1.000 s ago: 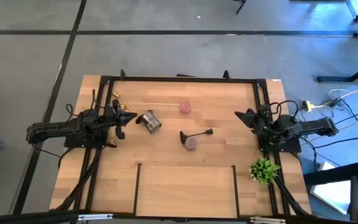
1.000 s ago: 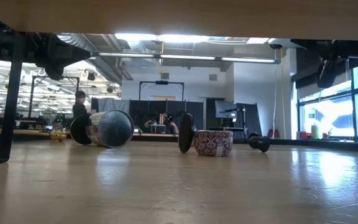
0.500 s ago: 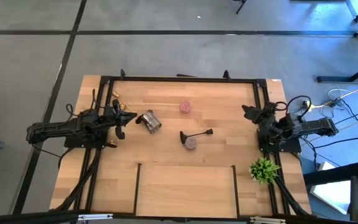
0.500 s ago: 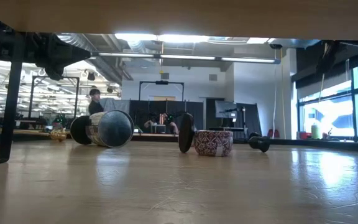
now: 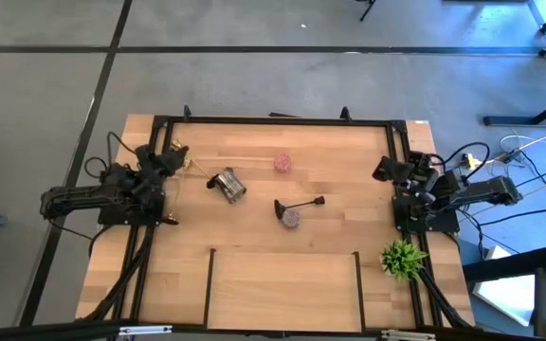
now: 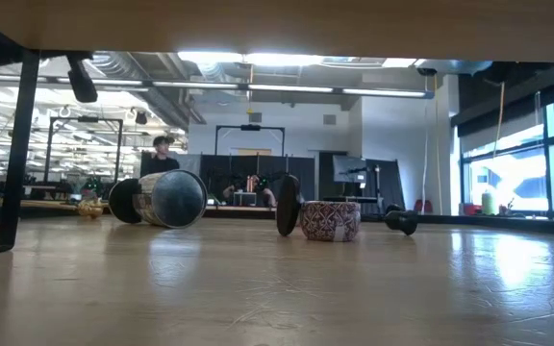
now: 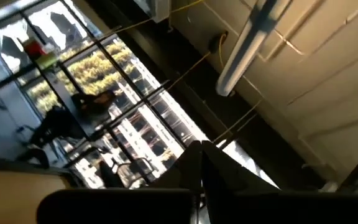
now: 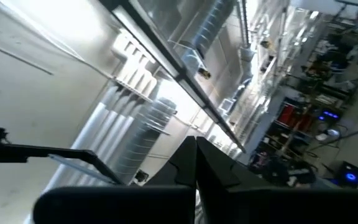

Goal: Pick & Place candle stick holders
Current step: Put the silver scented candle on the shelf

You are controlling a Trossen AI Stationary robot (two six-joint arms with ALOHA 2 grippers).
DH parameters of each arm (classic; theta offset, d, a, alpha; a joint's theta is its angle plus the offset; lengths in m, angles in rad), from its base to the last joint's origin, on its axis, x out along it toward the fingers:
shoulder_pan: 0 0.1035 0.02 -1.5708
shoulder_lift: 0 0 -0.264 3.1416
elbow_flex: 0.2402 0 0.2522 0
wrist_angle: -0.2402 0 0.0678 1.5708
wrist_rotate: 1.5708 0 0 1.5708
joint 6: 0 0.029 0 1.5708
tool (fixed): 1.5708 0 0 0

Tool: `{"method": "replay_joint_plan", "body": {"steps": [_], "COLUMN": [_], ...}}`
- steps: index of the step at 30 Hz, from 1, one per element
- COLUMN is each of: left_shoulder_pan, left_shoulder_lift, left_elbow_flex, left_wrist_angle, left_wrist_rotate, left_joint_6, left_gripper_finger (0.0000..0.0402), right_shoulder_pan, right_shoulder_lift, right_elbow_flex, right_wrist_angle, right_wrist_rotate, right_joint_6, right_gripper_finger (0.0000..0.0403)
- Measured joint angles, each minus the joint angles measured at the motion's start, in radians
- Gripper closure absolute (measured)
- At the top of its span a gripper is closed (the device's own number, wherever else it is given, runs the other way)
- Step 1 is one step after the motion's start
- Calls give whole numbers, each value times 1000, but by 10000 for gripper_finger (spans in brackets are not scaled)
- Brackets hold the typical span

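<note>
Wooden table, left claw closed empty, right claw closed empty.

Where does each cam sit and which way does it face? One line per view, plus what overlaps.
High: overhead, straight down on the table; both arms, left gripper, right gripper.
Low: table height, level into the room; silver holder, pink holder.
Left wrist: tilted up at ceiling and windows; own shut fingers.
Right wrist: up at ceiling ducts; own shut fingers.
Shared: high and low both show the silver and pink holders.
</note>
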Motion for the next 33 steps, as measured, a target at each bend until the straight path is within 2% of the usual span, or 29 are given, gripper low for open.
{"method": "replay_joint_plan", "body": {"steps": [3, 7, 16, 18, 22, 29, 33], "left_shoulder_pan": [0, 0, 0, 0, 0, 0, 0], "left_shoulder_lift": [0, 0, 76, 119, 230, 401, 464], "left_elbow_flex": [0, 5, 154, 208, 331, 496, 576], "left_wrist_angle": [8, 46, 48, 45, 28, -23, -144], "left_wrist_rotate": [45, 144, 118, 113, 159, 184, 186], "left_joint_6": [-102, -75, -79, -18, 98, 170, 218], "left_gripper_finger": [400, 400, 400, 400, 400, 400, 400], "right_shoulder_pan": [0, 0, -1, -1, -2, -1, -1], "right_shoulder_lift": [81, 217, 530, 581, 654, 722, 750], "right_elbow_flex": [48, 154, 384, 428, 499, 557, 562], "right_wrist_angle": [23, -12, -71, -67, -70, -69, -69], "right_wrist_rotate": [-27, -61, -22, 11, 53, 54, 54], "right_joint_6": [-9, -10, -30, -30, -45, -71, -71], "right_gripper_finger": [388, 370, 350, 350, 350, 350, 350]}}
